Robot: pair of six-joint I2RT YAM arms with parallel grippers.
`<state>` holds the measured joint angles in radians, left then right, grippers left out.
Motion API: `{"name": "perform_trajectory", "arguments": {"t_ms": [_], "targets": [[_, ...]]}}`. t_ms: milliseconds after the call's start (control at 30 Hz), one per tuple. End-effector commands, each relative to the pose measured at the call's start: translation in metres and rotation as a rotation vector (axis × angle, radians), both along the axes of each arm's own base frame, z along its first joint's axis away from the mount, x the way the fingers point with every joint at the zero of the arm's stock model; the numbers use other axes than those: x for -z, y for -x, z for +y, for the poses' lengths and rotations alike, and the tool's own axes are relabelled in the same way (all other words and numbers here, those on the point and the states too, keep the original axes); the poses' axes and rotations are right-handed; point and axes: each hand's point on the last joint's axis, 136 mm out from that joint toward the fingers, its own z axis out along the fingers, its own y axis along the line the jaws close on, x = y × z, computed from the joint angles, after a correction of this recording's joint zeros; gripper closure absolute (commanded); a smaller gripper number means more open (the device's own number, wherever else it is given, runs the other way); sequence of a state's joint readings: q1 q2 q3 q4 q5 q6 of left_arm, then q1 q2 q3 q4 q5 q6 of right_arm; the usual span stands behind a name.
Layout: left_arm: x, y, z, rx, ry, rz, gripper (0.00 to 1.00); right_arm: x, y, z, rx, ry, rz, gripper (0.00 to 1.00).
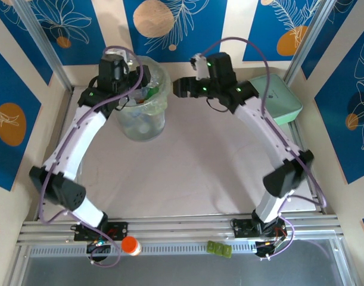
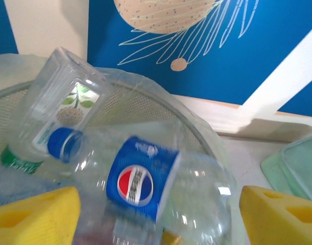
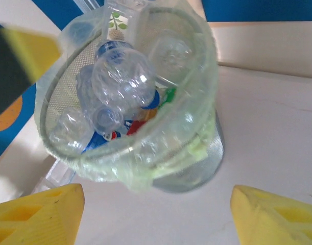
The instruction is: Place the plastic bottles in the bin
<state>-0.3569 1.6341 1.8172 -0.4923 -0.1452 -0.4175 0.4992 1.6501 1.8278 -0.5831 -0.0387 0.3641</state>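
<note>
Pale table (image 1: 199, 167): bin (image 1: 141, 125) brims with bottles (image 3: 120, 76) (left gripper (image 2: 156, 217) seemingly spread above).

The pale tabletop (image 1: 199, 167) carries the bin (image 1: 143, 122), standing beneath the left fingers (image 2: 33, 214), and a mint-green case (image 1: 283, 101) lying flat, well off to the right of the right fingers (image 3: 38, 214).
</note>
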Motion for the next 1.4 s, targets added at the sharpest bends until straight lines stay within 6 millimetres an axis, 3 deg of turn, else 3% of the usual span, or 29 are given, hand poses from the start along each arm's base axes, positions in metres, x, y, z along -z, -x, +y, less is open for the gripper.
{"name": "perform_trajectory", "arguments": {"t_ms": [0, 133, 300, 500, 800, 900, 1100, 1233, 1367], "targets": [[-0.011, -0.018, -0.012, 0.065, 0.015, -0.013, 0.16, -0.037, 0.021, -0.017, 0.006, -0.135, -0.089, 0.24], [0.011, -0.035, -0.023, 0.098, -0.031, 0.039, 0.13, -0.023, 0.044, -0.037, 0.022, -0.123, -0.077, 0.24], [0.041, -0.037, 0.0, -0.003, -0.17, 0.085, 0.09, -0.001, 0.058, -0.058, 0.045, -0.108, -0.039, 0.24], [0.07, -0.03, 0.026, -0.113, -0.282, 0.13, 0.11, 0.018, 0.061, -0.073, 0.069, -0.136, 0.017, 0.24], [0.078, -0.031, 0.058, -0.197, -0.254, 0.159, 0.13, 0.015, 0.066, -0.071, 0.038, -0.163, 0.029, 0.24], [0.066, -0.032, 0.056, -0.173, -0.227, 0.133, 0.14, 0.006, 0.073, -0.066, 0.002, -0.175, 0.016, 0.24], [0.013, -0.019, 0.038, -0.076, -0.135, 0.009, 0.1, -0.013, 0.083, -0.062, -0.034, -0.18, -0.021, 0.24], [-0.025, 0.002, 0.034, -0.031, -0.104, -0.071, 0.07, -0.018, 0.085, -0.065, -0.021, -0.169, -0.028, 0.23], [-0.049, 0.035, 0.028, 0.049, -0.098, -0.168, 0.01, -0.027, 0.091, -0.071, -0.023, -0.151, -0.102, 0.09]]}}
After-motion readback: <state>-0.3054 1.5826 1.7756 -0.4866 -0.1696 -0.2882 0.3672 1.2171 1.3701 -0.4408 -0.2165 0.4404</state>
